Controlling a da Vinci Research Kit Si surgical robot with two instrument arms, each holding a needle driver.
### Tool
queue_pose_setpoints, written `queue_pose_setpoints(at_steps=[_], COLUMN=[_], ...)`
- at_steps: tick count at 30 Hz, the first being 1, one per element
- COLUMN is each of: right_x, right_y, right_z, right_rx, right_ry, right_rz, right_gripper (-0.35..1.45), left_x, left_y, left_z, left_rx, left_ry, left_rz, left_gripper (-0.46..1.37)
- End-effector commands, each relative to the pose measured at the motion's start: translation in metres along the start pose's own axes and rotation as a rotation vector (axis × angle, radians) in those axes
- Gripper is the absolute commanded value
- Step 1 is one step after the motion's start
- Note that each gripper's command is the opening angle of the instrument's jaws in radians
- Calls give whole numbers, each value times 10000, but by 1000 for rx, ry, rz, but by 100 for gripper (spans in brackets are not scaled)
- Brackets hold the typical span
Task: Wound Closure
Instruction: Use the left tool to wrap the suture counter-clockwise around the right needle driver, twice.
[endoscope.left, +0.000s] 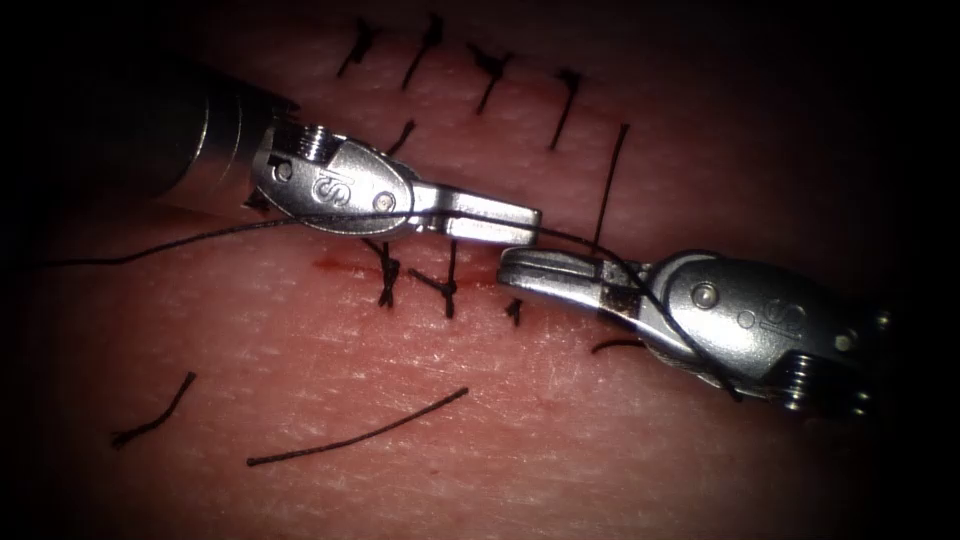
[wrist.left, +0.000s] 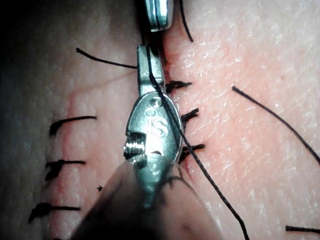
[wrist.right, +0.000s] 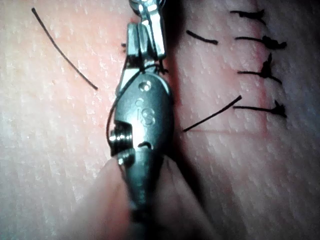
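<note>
On top of the big pink pork tissue (endoscope.left: 560, 450) | two rows of black knotted stitches (endoscope.left: 445, 290) already done, red fluid (endoscope.left: 330, 266) left | left silver tool (endoscope.left: 505, 213) and right silver tool (endoscope.left: 535, 272): both jaws look clenched; can't tell if holding black thread (endoscope.left: 200, 240), which crosses them | loose cut thread bits (endoscope.left: 360, 435) | needle not spotted

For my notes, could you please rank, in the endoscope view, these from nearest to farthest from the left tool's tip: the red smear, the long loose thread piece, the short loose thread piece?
From the left tool:
1. Red smear, left, below the tool.
2. Long loose thread piece, lower middle.
3. Short loose thread piece, far lower left.
</note>
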Motion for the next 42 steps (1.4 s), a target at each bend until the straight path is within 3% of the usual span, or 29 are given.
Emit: queue_pose_setpoints(at_steps=[1, 9, 18, 25, 32, 42], right_x=[0, 13, 12, 3, -21, -65], right_y=[0, 17, 22, 25, 12, -13], right_z=[0, 8, 11, 14, 25, 41], right_rx=[-22, -160, -175, -148, -76, 75], right_ry=[-1, -52, -162, -215, -281, -347], right_rz=[12, 37, 1, -40, -58, -74], right_gripper=[-35, -35, -35, -35, -35, -35], left_x=[1, 30, 63, 82, 100, 128], left_y=[2, 54, 73, 68, 56, -2], left_z=[1, 13, 17, 16, 14, 8], left_rx=[1, 12, 13, 13, 13, -10], left_ry=[-2, -13, -12, -8, -4, 32], left_rz=[3, 62, 81, 89, 106, 84], left_gripper=[-35, -35, -35, -35, -35, -35])
